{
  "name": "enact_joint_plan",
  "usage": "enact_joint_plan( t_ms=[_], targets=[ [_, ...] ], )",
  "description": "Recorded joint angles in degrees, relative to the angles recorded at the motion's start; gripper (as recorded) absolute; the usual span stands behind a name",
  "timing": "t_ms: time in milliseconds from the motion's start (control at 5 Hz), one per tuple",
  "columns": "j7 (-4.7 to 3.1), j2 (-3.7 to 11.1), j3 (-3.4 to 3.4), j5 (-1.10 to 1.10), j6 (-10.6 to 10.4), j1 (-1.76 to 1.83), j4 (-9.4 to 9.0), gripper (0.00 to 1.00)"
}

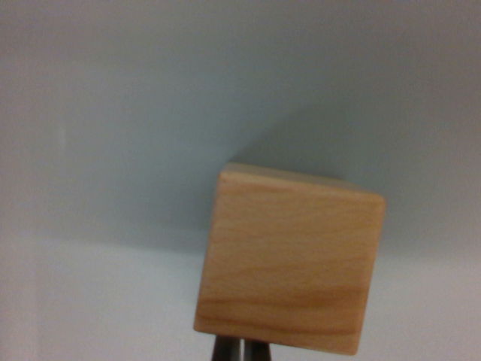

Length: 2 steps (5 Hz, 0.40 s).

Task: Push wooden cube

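Nearest to me, at the bottom edge, I see the dark tips of the gripper (240,350), side by side with only a thin pale line between them, so nearly closed and holding nothing. Their tops meet the wooden cube's (289,259) lower edge; I cannot tell if they touch. The cube sits slightly right of centre on a pale grey surface (113,113), its shadow falling just beyond its top edge.
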Motion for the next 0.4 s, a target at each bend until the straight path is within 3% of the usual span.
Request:
enact_joint_plan(
  t_ms=[200, 400],
  targets=[
    [0.0, 0.0, 0.0, 0.0, 0.0, 0.0, 0.0, 1.0],
    [-0.41, 1.7, -0.39, -0.34, 0.95, -0.16, 2.62, 1.0]
  ],
)
